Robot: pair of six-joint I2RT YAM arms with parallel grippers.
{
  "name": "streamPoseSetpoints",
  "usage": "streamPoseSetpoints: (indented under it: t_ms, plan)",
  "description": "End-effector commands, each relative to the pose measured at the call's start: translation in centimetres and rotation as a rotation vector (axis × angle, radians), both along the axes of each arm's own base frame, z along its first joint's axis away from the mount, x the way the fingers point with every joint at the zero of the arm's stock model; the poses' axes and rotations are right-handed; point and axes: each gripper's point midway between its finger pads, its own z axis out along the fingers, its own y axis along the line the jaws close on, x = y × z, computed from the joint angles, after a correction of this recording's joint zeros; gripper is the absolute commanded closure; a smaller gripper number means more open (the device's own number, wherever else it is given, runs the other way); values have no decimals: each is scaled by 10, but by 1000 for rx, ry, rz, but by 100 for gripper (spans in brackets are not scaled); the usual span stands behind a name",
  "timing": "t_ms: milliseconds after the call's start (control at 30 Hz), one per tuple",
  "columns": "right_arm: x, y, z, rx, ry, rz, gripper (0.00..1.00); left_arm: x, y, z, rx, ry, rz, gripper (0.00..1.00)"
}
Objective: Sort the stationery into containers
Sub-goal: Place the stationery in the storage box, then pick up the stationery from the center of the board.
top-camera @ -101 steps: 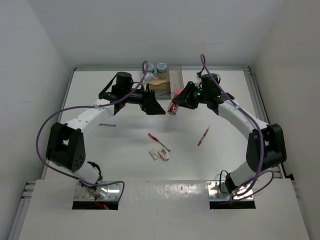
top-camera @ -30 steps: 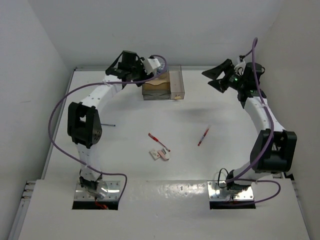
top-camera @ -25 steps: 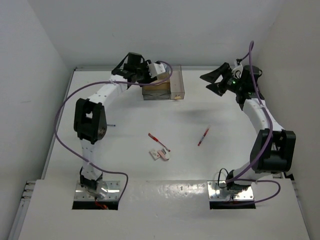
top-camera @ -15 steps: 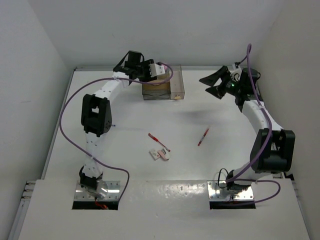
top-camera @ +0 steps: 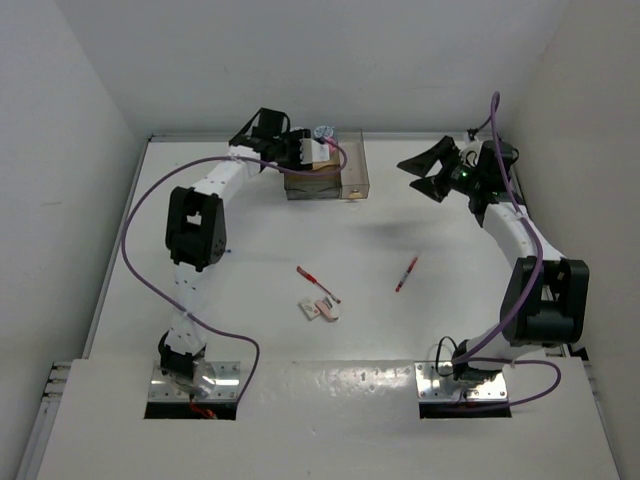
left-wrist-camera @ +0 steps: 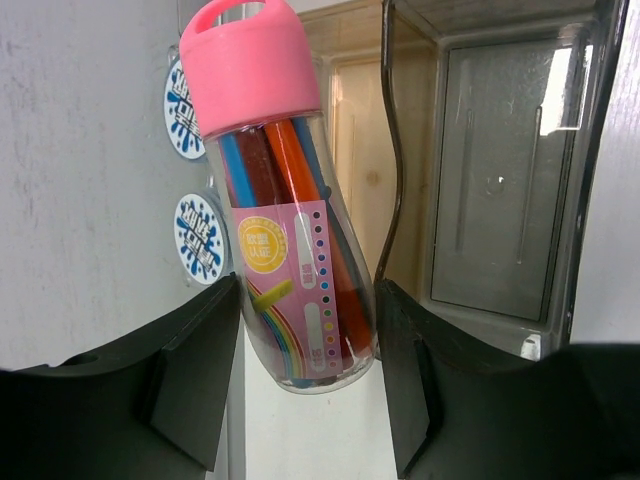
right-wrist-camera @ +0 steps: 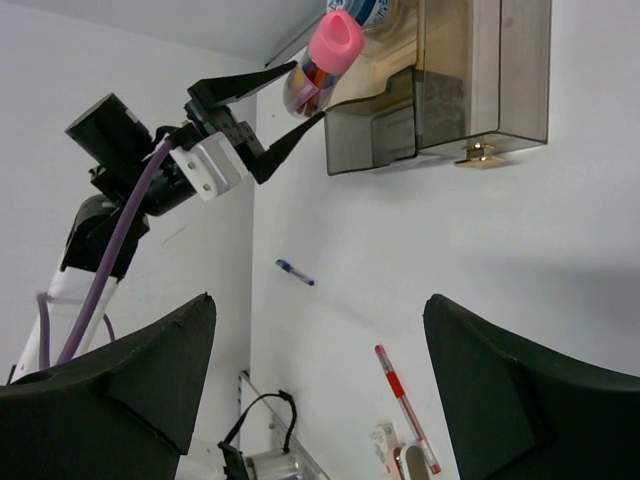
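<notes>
Swung further across since a moment ago, left end effector (left-wrist-camera: pixel 305 345) clamped on pink-capped pen bottle (left-wrist-camera: pixel 285 200), tilted over the tan section of the organiser (left-wrist-camera: pixel 500 180), beside two patterned rolls (left-wrist-camera: pixel 198 238). Spread wide and empty, right end effector (top-camera: pixel 425 172), well right of it. Loose on the worktop (top-camera: pixel 480 320): red pens (top-camera: pixel 318 284), erasers (top-camera: pixel 320 309).

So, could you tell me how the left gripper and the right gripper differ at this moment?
The left gripper is shut on a clear plastic bottle of coloured pens with a pink cap; the right gripper is open and holds nothing. The left gripper is at the edge of the clear-walled brown organiser; the right gripper is well apart from it, with white table below. Both have black fingers.
</notes>
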Motion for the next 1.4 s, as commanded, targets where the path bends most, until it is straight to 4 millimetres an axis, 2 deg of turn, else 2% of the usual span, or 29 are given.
streamPoseSetpoints:
  t_ms: [0,133,200,300,333,433,500,533,633,700,800,833,867,900,933,967,1000,1033,1067,1100,1133,1167,1200,1233,1267,1300,1333,1367]
  plan:
    - [1,4,14,0,-71,25,17,13,-9,29,-26,-96,-30,87]
    - [0,4,13,2,-70,26,17,19,-9,26,-26,-105,-21,85]
    - [-1,4,13,0,-67,26,17,23,-8,25,-30,-110,1,76]
    - [-1,6,12,-2,-67,32,17,30,-7,33,-43,-143,25,55]
    - [-2,6,12,-2,-67,32,17,32,-8,37,-51,-153,33,41]
    - [-1,6,11,-5,-69,32,17,36,-8,49,-77,-170,59,37]
    - [-2,6,10,-7,-67,37,17,36,-8,67,-113,-191,79,16]
    - [-1,6,11,-10,-70,37,17,34,-8,80,-137,-204,80,15]
    - [-3,8,13,-15,-77,43,17,29,-6,96,-152,-225,85,11]
    - [-4,8,13,-24,-78,49,17,25,-3,96,-146,-220,91,11]
    - [-7,10,17,-33,-94,65,18,18,6,113,-187,-208,133,10]
    - [-9,11,16,-55,-94,79,18,9,6,131,-261,-184,152,10]
    - [-12,14,13,-71,-89,99,19,2,9,132,-290,-150,165,11]
    - [-12,15,16,-100,-105,120,21,-12,9,152,-365,-121,177,13]
    - [-19,15,5,-150,-85,149,21,-22,11,157,-391,-91,191,13]
    - [-24,19,1,-175,-80,174,23,-35,11,146,-406,-30,199,15]
    - [-31,20,-7,-229,-84,214,26,-57,10,168,-472,-3,197,17]
    - [-35,21,-12,-263,-84,235,27,-77,10,146,-471,87,202,17]
    - [-40,23,-16,-290,-84,256,29,-92,9,142,-482,132,190,19]
    - [-53,30,-28,-333,-81,312,32,-119,6,161,-512,143,140,20]
    - [-58,31,-33,-353,-80,326,34,-146,4,131,-488,245,123,22]
    - [-68,33,-42,-376,-68,340,36,-171,1,140,-477,237,41,23]
    - [-76,36,-49,-399,-69,368,42,-198,0,109,-430,328,24,24]
    - [-82,37,-53,-417,-70,387,45,-211,-1,102,-417,349,10,29]
    - [-89,39,-54,-441,-77,402,49,-225,1,106,-422,346,8,30]
    - [-100,39,-64,-480,-73,440,52,-238,0,100,-449,405,13,32]
    - [-108,43,-68,-515,-85,469,56,-251,5,81,-463,473,20,32]
    - [-121,58,-72,-551,-111,528,56,-260,5,77,-482,499,18,30]
